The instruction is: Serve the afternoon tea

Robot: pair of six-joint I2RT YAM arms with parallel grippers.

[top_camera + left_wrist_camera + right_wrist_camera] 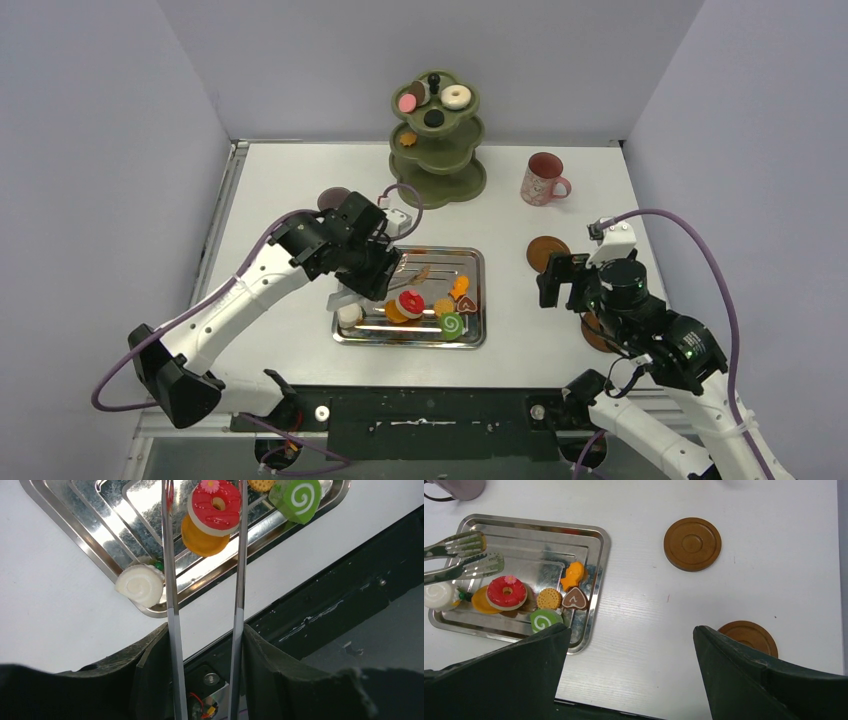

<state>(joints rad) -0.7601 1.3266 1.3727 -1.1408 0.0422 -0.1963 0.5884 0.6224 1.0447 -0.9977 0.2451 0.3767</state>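
Note:
My left gripper (205, 632) holds the metal tongs (170, 580), whose empty tips (471, 555) hover over the steel tray (450, 262). Under the tongs lie a red donut (216, 507) on an orange macaron (200, 539), with a white swirl sweet (140, 584) on the tray's rim and a green swirl roll (298, 497) nearby. The olive-green stand (437, 150) at the back carries a few sweets. My right gripper (631, 630) stands open over bare table between two brown coasters (692, 544) (749, 635). The pink mug (543, 180) stands at back right.
A mauve mug (333, 198) sits behind my left arm, mostly hidden. An orange fish (574, 575), a round biscuit (549, 599) and a brown heart (574, 600) lie at the tray's right side. The table's near edge (300, 570) runs just below the tray.

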